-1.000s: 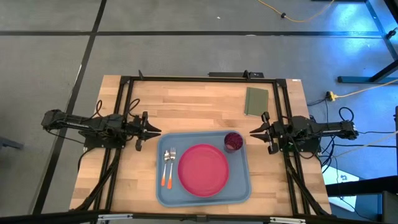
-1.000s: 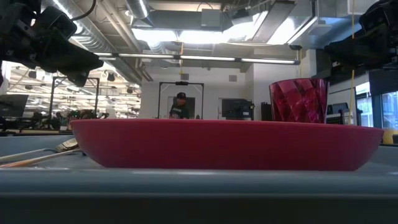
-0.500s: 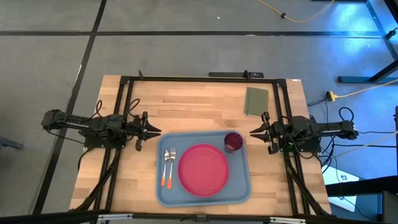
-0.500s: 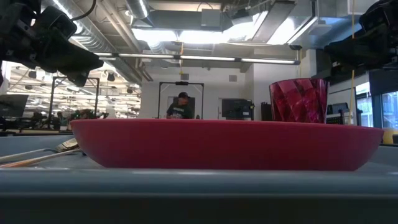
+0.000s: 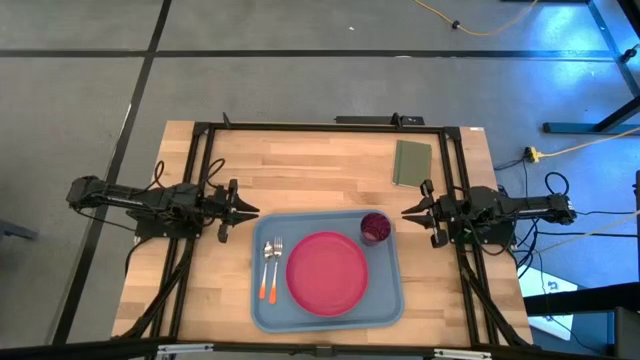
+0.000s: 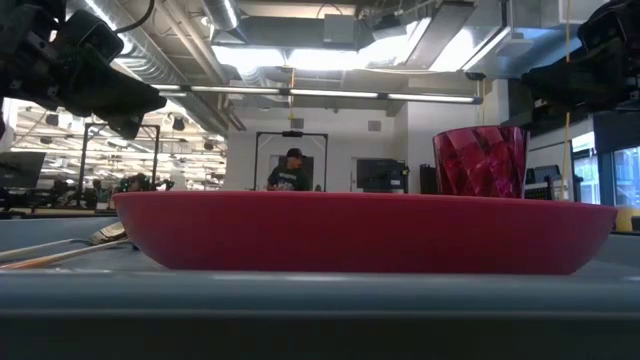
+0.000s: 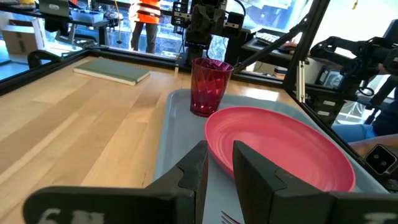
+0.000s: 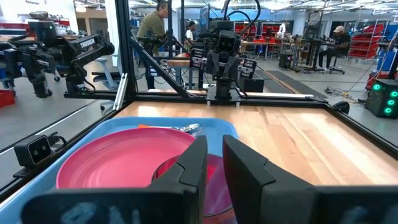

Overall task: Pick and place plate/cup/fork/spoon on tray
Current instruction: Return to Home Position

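Observation:
The light blue tray (image 5: 385, 300) lies on the wooden table between my two arms. On it rest the pink-red plate (image 5: 327, 272), the dark red cup (image 5: 375, 227) upright at its far right corner, and the spoon (image 5: 267, 262) and fork (image 5: 277, 260) side by side left of the plate, orange handle tips toward the near edge. My left gripper (image 5: 254, 211) hovers part open and empty just off the tray's far left corner. My right gripper (image 5: 406, 212) hovers open and empty just right of the cup. In the low view the plate (image 6: 360, 230) fills the front with the cup (image 6: 480, 160) behind it.
A small green pad (image 5: 412, 162) lies at the table's far right. A black frame (image 5: 300, 127) borders the work area. Bare wood lies far of the tray (image 5: 310, 170). People stand in the room beyond the table (image 6: 291, 170).

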